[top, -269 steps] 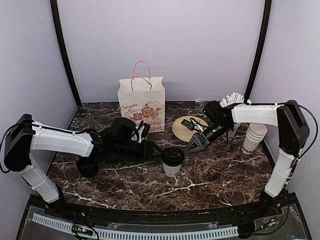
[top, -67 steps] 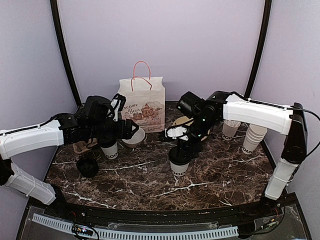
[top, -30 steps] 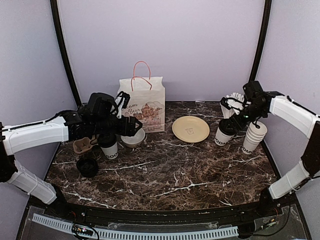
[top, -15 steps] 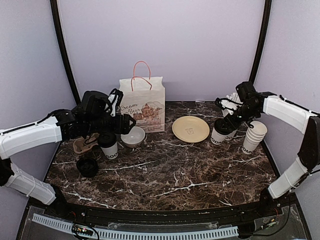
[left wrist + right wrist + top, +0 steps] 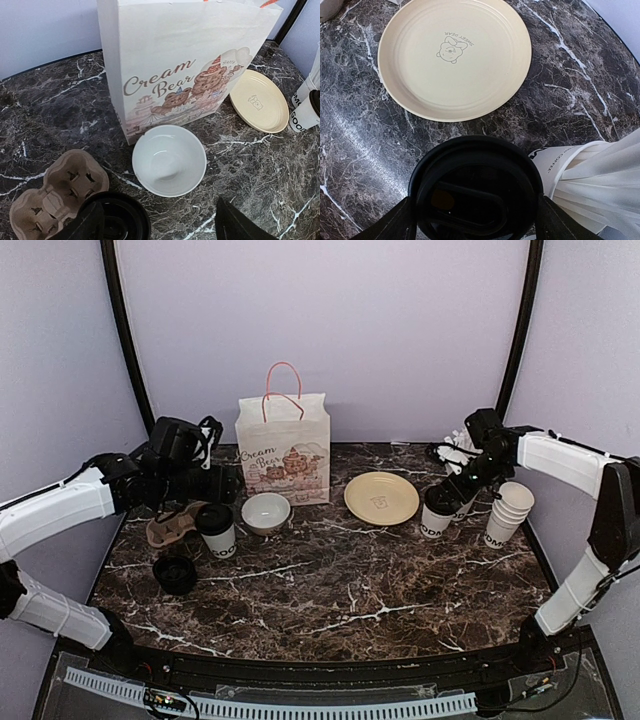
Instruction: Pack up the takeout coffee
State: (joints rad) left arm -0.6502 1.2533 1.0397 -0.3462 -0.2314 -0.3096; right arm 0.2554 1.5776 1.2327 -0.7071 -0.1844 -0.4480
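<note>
The bowl (image 5: 266, 513) sits just before the bag (image 5: 283, 450), the plate (image 5: 381, 497) to their right. One lidded cup (image 5: 215, 532) stands left of the bowl, just beside the carrier (image 5: 170, 528), with a loose lid (image 5: 175, 574) before them. The other lidded cup (image 5: 437, 512) stands right of the plate, near the cup stack (image 5: 505, 512).

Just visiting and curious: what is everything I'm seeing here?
paper bag: one, white with pink handles, back centre
lidded cups: two, white with black lids; left cup by the carrier, right cup right of the plate
bowl: one, white, before the bag
plate: one, pale yellow, centre
carrier: one, brown, left
loose lid: one, black, front left
lidless cups: one stack, white, far right
sticks: bunch, white, back right
left gripper: black, open, by left cup
right gripper: black, straddling right cup's lid
</note>
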